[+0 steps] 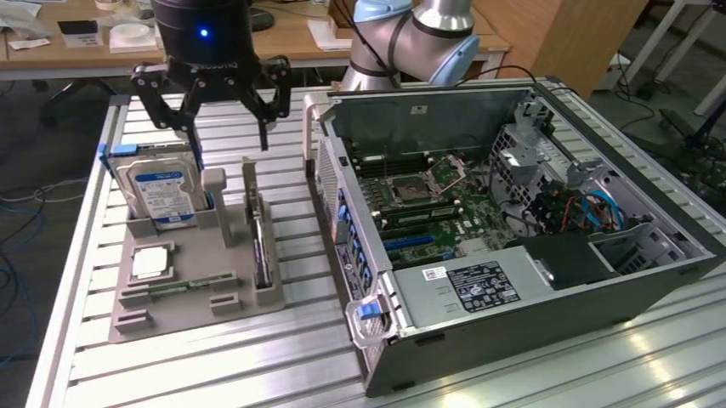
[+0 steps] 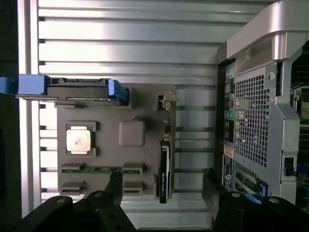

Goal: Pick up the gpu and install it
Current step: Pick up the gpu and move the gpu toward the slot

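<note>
A grey holder tray (image 1: 182,321) is set on the slatted metal table (image 1: 227,374) at the exterior view's left. At the tray's left end, a silver hard drive (image 1: 162,194) with a blue-white label is held upright in a slot, with blue carrier rails along its sides. A processor chip (image 1: 150,263) is seated flat in a square recess nearer the camera, and a narrow green memory stick (image 1: 182,287) is laid in a slot just beside it. The gpu (image 1: 262,246) is stood on its long edge in the slot along the tray's right side, with its metal bracket at the far end. The gripper (image 1: 224,136) is held above the tray, apart from every part; its fingers (image 2: 115,186) are spread wide and nothing is carried. In the wrist view, the gpu is seen between the two fingers. At the exterior view's right, an open computer case (image 1: 635,297) is laid on its side just beside the tray. Inside it, a motherboard (image 1: 420,195), a labelled power supply (image 1: 477,285) and blue cables (image 1: 590,208) are housed.
</note>
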